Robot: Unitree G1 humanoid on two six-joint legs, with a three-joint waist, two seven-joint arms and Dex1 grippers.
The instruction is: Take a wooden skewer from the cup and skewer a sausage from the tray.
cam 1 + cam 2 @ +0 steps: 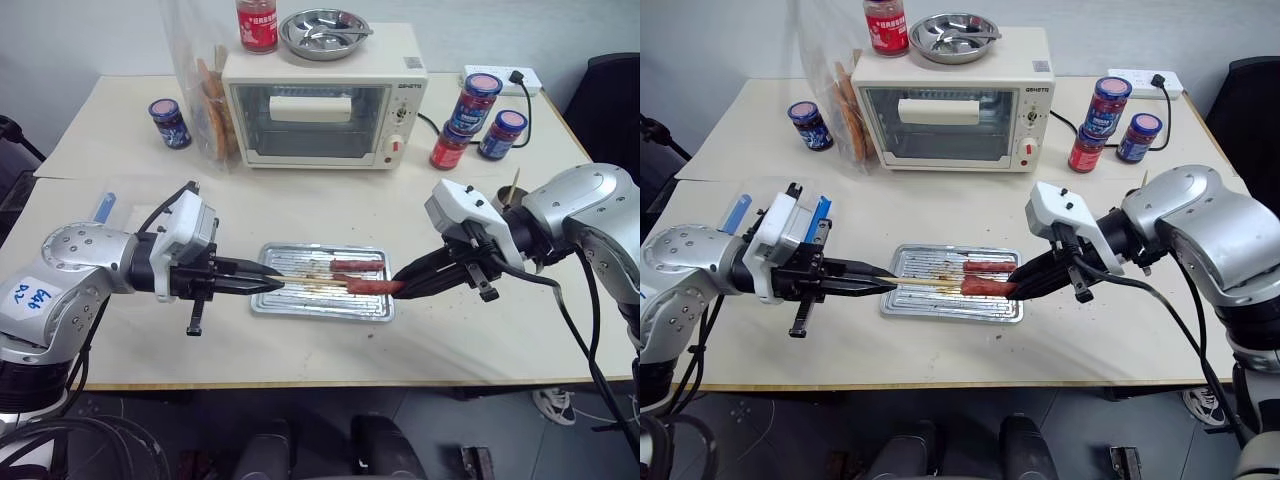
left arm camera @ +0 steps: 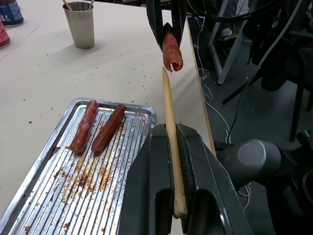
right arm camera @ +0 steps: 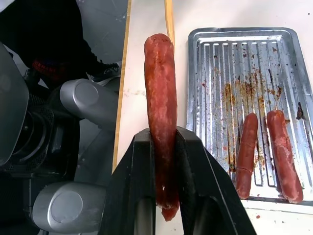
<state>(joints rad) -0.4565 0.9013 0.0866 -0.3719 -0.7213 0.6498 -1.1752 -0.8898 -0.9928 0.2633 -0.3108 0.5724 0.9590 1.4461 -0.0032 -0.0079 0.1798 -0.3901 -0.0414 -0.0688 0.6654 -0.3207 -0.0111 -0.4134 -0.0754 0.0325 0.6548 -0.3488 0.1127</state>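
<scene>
Gripping a wooden skewer (image 2: 171,147), the left claw (image 1: 270,283) aims its tip just short of the sausage (image 3: 161,122) clamped in the right claw (image 1: 400,285), above the tray (image 1: 300,300) holding two more sausages.

Above the tray (image 1: 300,305), your two grippers face each other, leaving only a narrow gap between skewer (image 2: 170,122) tip and held sausage (image 2: 172,51). Open tabletop (image 1: 330,205) lies beyond the tray, up to the toaster oven (image 1: 322,108); jars (image 1: 478,115) and the cup (image 2: 81,25) crowd your right.
</scene>
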